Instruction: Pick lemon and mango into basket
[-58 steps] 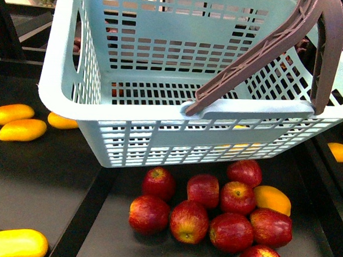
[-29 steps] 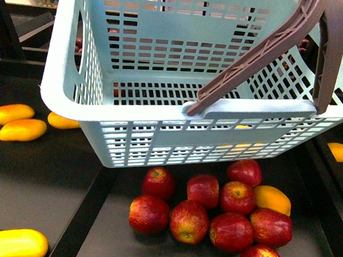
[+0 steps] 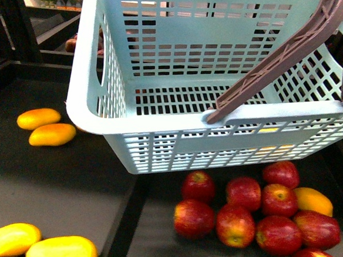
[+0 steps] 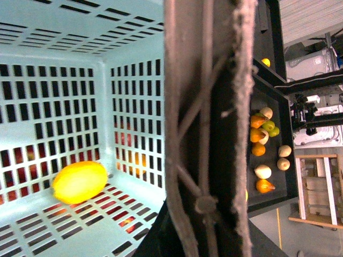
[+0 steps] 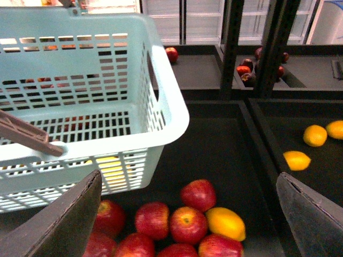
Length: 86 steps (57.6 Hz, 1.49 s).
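Two long yellow fruits (image 3: 63, 249) lie nearest on the dark bench (image 3: 67, 186). Next come red apples (image 3: 235, 225), with a stray lemon touching them. The right fingers (image 5: 75, 219) look down on that pile, wide open, holding nothing. Past them the basket (image 3: 154, 126) hangs tilted off the bench. Only the left wrist view shows the lemon (image 4: 80, 182) lying on the basket floor, so I think the lemon part is done and the mango is next. I must move left for it, away from the apples, to the long yellow fruits. The brown handle (image 4: 193, 80) fills that left view; I cannot tell how the left fingers stand. Both wrist views show small yellow fruits (image 5: 296, 160) far off.
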Available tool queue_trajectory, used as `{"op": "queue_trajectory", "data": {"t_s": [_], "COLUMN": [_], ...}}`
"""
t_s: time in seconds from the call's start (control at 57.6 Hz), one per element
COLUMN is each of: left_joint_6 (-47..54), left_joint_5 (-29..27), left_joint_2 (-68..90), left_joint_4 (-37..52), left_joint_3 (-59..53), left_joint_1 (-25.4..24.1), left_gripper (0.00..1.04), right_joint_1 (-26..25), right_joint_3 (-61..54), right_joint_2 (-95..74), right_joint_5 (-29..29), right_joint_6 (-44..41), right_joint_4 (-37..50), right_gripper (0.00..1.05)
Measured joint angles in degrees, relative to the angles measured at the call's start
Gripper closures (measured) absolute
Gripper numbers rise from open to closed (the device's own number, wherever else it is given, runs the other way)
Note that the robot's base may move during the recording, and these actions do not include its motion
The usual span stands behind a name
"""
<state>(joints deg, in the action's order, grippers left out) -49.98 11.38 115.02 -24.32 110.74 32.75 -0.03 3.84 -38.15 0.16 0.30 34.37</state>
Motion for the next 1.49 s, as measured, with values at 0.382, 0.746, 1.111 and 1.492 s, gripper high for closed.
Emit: {"op": "queue_trajectory", "data": {"t_s": [0.382,0.746,1.111,1.492], "left_joint_6": [0.44,0.7,0.61,0.48], "left_joint_5": [-0.26,-0.9,-0.61,-0.42], "left_joint_2": [0.0,0.0,0.0,0.0], "left_joint_4": [0.0,0.0,0.0,0.0], "left_joint_3": [-0.11,-0.11,-0.11,-0.13], "left_joint_1": [-0.55,-0.5,-0.55,-0.55], "left_gripper": [1.0,1.0,1.0,1.0], "right_joint_1": [0.0,0.0,0.0,0.0], "right_joint_3": [-0.26,-0.37,-0.37,-0.39], "right_joint_2": [0.07,-0.04,0.02,0.02], "right_joint_5": [-0.09,-0.15,-0.17,-0.17], "right_joint_6": [0.0,-0.02,-0.02,-0.02], "right_joint_4": [0.0,0.0,0.0,0.0], "right_gripper": [0.09,0.09,0.09,0.09]}}
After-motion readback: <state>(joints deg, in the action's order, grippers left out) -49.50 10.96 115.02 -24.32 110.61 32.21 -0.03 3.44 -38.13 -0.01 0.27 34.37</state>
